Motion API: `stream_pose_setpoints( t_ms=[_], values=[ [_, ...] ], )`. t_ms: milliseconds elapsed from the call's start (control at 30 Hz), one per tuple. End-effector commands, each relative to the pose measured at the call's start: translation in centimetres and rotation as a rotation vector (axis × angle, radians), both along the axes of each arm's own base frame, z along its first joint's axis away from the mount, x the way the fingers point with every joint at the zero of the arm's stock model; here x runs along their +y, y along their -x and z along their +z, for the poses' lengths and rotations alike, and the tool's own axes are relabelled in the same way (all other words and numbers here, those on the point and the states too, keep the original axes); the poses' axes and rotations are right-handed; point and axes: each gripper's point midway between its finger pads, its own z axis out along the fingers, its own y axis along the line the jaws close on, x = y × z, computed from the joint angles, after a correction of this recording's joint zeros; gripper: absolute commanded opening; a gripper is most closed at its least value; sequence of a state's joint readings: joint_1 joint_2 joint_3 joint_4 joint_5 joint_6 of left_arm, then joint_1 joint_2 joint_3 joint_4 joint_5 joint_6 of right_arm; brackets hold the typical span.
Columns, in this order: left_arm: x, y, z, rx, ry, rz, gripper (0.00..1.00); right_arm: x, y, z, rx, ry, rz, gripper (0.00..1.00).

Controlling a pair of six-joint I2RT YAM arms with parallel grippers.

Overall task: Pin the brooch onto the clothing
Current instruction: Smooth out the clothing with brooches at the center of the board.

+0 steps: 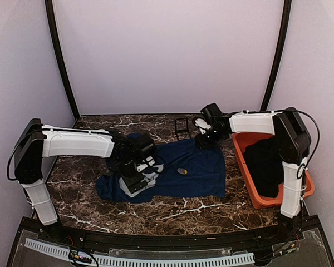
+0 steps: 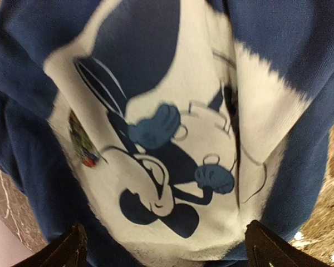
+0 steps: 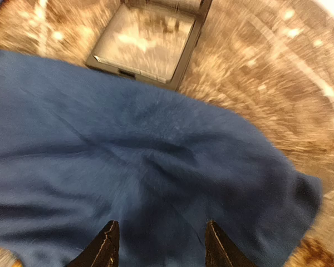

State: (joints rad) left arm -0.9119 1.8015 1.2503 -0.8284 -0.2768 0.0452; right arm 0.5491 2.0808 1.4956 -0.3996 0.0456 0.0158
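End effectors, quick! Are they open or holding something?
Left end effector: wide open, holding nothing, over the T-shirt.
Right end effector: partly open, holding nothing.

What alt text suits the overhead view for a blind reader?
A navy T-shirt lies on a marble table, a small round brooch on it. The left arm reaches over its left side, the right arm over its far corner; an orange bin holds a black garment.
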Motion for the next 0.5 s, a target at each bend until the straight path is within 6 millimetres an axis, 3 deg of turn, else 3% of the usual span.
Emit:
stream_pose_setpoints(
  t_ms=[0,200,300,467],
  values=[
    [-3.6,-2.4,5.5,-0.123,0.162,-0.019,0.99,0.0,1.4,6.3,-0.054,-0.031,0.012,0.51],
    [-6.5,-4.8,9.0,-0.205,0.28,-0.048,0.99,0.4,6.5,10.5,-0.069,-0.1,0.057,0.53],
    [-7.8,-7.0,10.6,-0.179,0.358,-0.017,0.99,1.0,10.3,10.6,-0.06,-0.109,0.094,0.53],
    [-7.3,-13.1,12.2,-0.165,0.491,0.095,0.99,1.0,15.4,8.6,-0.023,-0.103,0.115,0.52]
  ],
)
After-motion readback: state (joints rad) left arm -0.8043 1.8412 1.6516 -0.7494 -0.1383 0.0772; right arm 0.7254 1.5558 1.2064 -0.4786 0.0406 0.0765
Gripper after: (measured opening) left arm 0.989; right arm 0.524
